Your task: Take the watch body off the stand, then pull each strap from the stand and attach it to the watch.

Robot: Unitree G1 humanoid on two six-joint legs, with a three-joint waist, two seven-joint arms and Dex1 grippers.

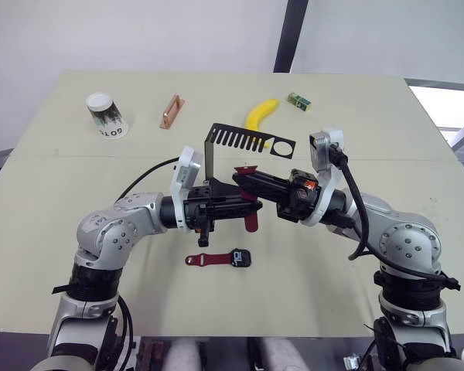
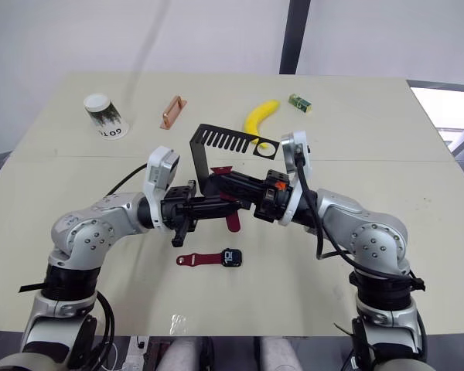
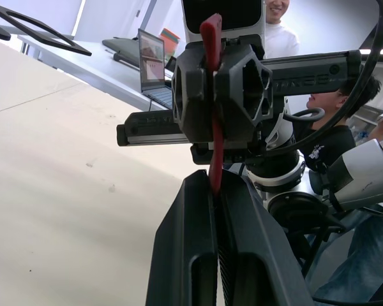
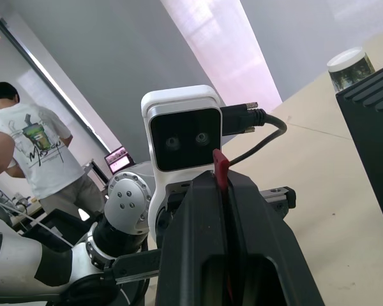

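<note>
Clearly the job is half done: in the left eye view the watch body (image 1: 240, 258) lies on the table (image 1: 46, 185) with one strap (image 1: 205, 260) already joined to it, below the arms. The second strap (image 1: 250, 217) is off the stand (image 1: 230, 147) and held in the air, both grippers meeting on it just in front of the stand. The left gripper (image 1: 243, 203) reaches in from the left, forearm level; the right gripper (image 1: 246, 180) comes from the right, angled slightly up.

The right eye view shows the same handover pose.

In the left wrist view the left fingers (image 3: 242, 242) are pressed together on the strap, which runs upward into the other gripper (a person sits in the background).

In the right wrist view the right fingers (image 4: 198, 242) are likewise clamped on the strap's red edge.

Next, I judge, one gripper must let go so the strap can be carried down to the watch body's free end.
</note>
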